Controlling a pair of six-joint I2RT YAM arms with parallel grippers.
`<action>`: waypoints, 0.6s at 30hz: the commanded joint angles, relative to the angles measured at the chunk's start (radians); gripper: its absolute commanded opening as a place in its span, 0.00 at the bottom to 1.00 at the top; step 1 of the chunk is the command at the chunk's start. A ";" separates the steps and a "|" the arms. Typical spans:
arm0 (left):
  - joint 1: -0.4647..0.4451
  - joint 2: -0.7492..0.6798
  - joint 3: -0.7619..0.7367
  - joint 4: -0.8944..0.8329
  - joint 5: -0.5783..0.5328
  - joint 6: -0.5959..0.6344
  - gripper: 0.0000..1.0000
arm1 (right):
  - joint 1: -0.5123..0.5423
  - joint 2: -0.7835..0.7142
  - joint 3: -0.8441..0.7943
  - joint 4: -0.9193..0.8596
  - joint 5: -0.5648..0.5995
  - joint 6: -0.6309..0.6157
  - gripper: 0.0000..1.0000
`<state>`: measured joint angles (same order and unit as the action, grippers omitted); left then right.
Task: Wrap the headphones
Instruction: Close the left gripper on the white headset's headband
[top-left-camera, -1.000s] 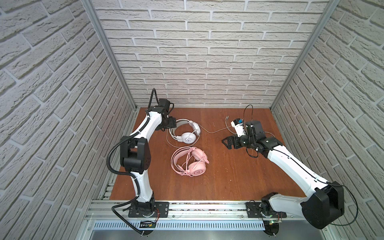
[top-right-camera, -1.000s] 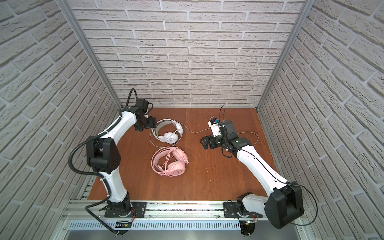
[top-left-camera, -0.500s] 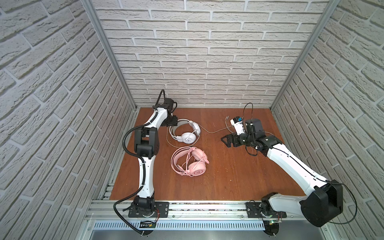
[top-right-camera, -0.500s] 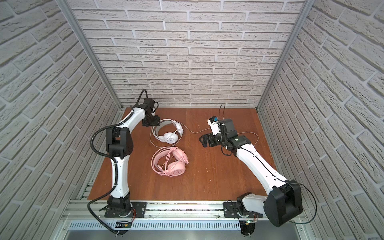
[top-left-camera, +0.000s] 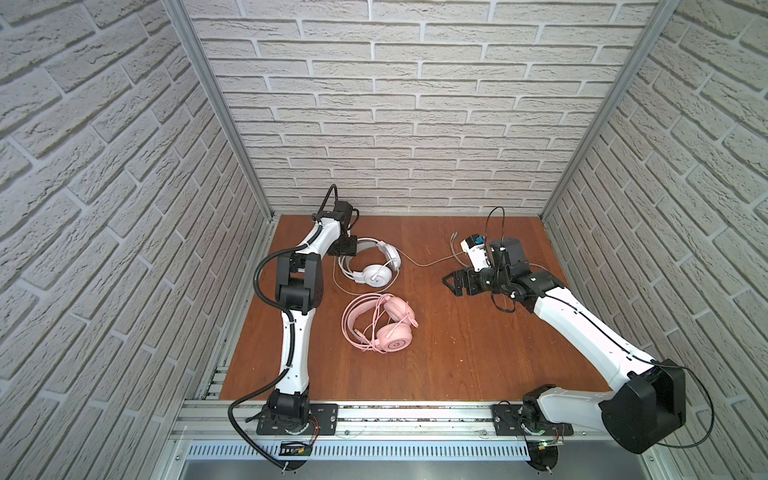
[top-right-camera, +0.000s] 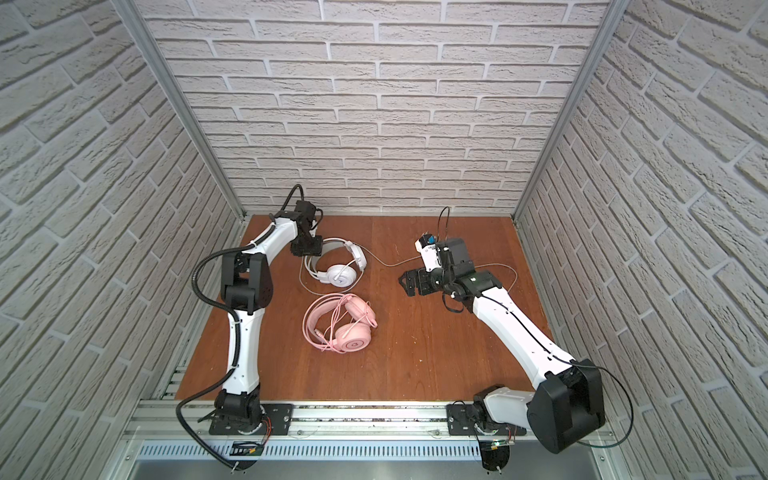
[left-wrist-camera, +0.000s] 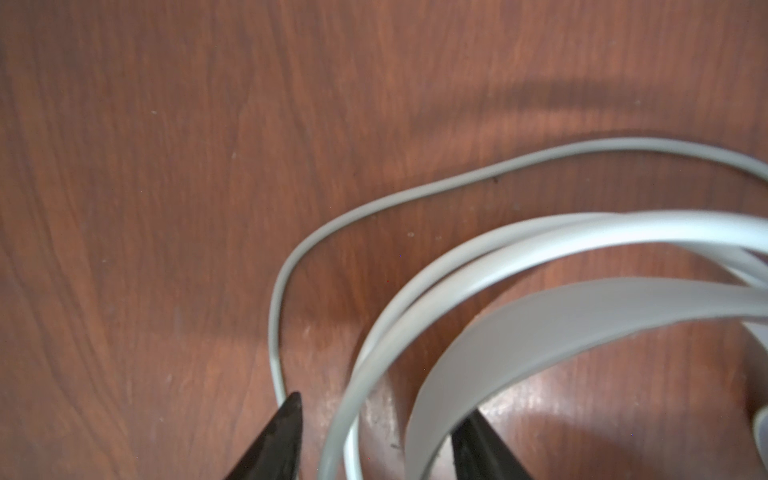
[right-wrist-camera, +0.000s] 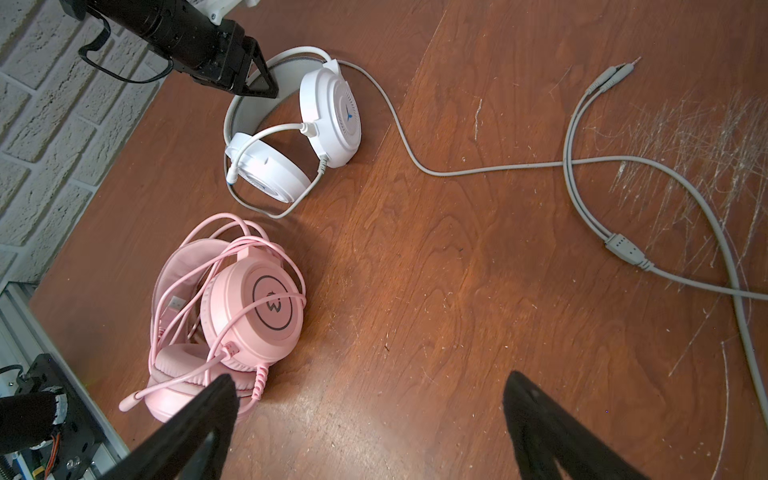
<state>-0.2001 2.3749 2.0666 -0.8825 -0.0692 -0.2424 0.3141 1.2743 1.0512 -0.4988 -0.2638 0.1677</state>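
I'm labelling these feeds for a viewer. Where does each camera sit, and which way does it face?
Top views: high at the front, looking down on the table and back wall; both arms show, with the white headphones and pink headphones.
Left wrist: close above the table, between the left pincer tips, which straddle the white headband and cord.
Right wrist: higher up, past the open right pincer at both headphones and the left pincer.
Shared: every view shows the white headphones.

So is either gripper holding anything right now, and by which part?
Right gripper: open, holding nothing. Left gripper: its fingers straddle the white headset at the headband, but a closed grip cannot be told.
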 joint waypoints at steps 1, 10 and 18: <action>-0.019 0.029 0.020 -0.028 -0.051 0.030 0.51 | 0.000 -0.007 0.013 0.005 0.009 -0.009 1.00; -0.026 0.012 -0.016 -0.070 -0.108 0.001 0.48 | 0.000 -0.007 -0.005 0.006 0.008 -0.006 1.00; -0.027 0.008 -0.027 -0.121 -0.073 -0.066 0.50 | 0.000 -0.006 -0.012 0.000 0.006 -0.009 1.00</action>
<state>-0.2260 2.3894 2.0594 -0.9424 -0.1448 -0.2676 0.3141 1.2743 1.0504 -0.5133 -0.2596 0.1677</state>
